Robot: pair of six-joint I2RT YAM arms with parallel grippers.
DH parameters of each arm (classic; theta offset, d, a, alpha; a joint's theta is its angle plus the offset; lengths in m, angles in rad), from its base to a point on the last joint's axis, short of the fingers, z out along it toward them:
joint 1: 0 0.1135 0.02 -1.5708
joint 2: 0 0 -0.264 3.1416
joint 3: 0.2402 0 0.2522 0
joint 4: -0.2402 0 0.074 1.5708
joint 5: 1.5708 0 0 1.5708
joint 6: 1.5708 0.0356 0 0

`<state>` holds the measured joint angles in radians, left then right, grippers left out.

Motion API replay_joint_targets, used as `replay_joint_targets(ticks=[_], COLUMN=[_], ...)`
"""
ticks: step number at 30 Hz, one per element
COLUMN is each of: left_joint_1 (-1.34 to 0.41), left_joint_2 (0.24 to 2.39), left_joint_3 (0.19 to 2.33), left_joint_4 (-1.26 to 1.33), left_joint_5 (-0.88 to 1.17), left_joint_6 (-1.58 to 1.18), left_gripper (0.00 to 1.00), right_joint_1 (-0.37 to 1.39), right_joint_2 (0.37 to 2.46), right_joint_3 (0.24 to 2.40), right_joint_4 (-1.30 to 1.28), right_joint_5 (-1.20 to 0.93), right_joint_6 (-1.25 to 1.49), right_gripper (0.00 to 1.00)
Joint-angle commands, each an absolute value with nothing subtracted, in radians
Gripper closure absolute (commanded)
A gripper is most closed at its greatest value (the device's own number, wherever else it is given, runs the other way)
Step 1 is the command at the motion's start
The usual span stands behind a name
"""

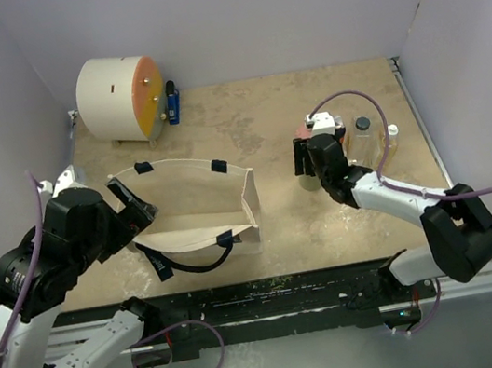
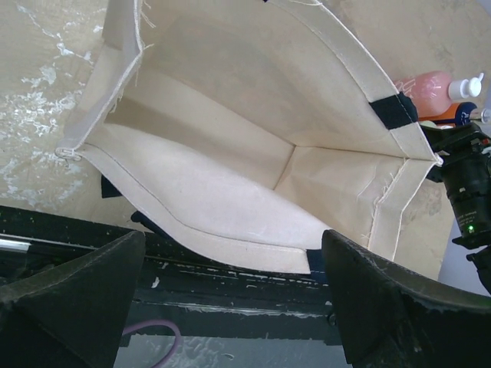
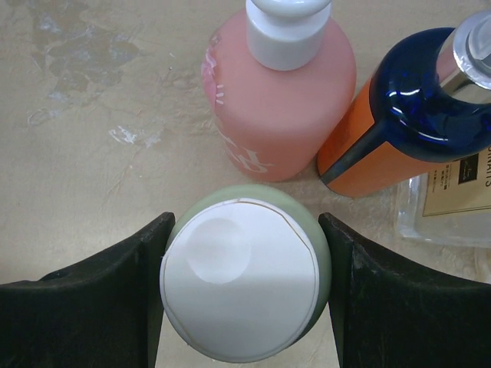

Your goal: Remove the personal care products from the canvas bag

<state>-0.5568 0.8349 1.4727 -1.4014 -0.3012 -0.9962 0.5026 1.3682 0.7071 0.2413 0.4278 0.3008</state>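
Note:
The canvas bag [image 1: 195, 207] stands open at the left; its cream inside [image 2: 230, 153] shows nothing in it. My left gripper [image 1: 135, 212] is open at the bag's left end, its jaws [image 2: 232, 238] wide apart above the rim. My right gripper [image 1: 305, 161] is shut on the olive-green jar [image 3: 242, 284] with a white top, its fingers [image 3: 100, 299] against both sides. The pink white-capped bottle [image 3: 276, 100], the orange dark-capped bottle [image 3: 368, 153] and the clear bottle [image 3: 453, 199] stand just beyond the jar. A tiny white-capped bottle [image 1: 392, 133] stands at the right.
A big white drum with an orange face [image 1: 118, 97] and a small blue item [image 1: 173, 103] stand at the back left. The black rail [image 1: 274, 297] runs along the table's near edge. White walls close in the left, back and right sides.

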Motion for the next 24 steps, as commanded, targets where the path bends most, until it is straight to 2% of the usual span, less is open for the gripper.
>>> replay_joint_targets(ticks=[1,3,7,10,13,17,24], left_joint_1=[-0.557,-0.558,-0.558,-0.558,-0.558,-0.558,-0.558], left_joint_2=[0.836,0.837,0.841,0.854,0.873,0.891,0.973], left_joint_3=[1.520,1.534,1.577,1.605,1.631,1.657,1.838], left_joint_4=[-1.390,-1.383,-1.370,-1.362,-1.360,-1.335,-1.333], left_joint_5=[-0.325,-0.323,-0.323,-0.316,-0.300,-0.276,-0.249], left_joint_6=[-0.928,-0.909,-0.853,-0.819,-0.794,-0.756,-0.675], left_gripper=[0.01,0.01,0.01,0.01,0.01,0.01,0.01], right_joint_1=[0.497,0.497,0.497,0.495,0.496,0.497,0.496], right_joint_2=[1.357,1.347,1.308,1.268,1.212,1.129,0.969], right_joint_3=[0.705,0.693,0.705,0.748,0.792,0.894,1.235], right_joint_4=[0.387,0.384,0.318,0.223,0.118,-0.093,-0.516], right_joint_5=[0.439,0.423,0.429,0.451,0.426,0.399,0.319], right_joint_6=[0.287,0.281,0.277,0.285,0.298,0.330,0.325], right_gripper=[0.88,0.73,0.22,0.08,0.02,0.00,0.00])
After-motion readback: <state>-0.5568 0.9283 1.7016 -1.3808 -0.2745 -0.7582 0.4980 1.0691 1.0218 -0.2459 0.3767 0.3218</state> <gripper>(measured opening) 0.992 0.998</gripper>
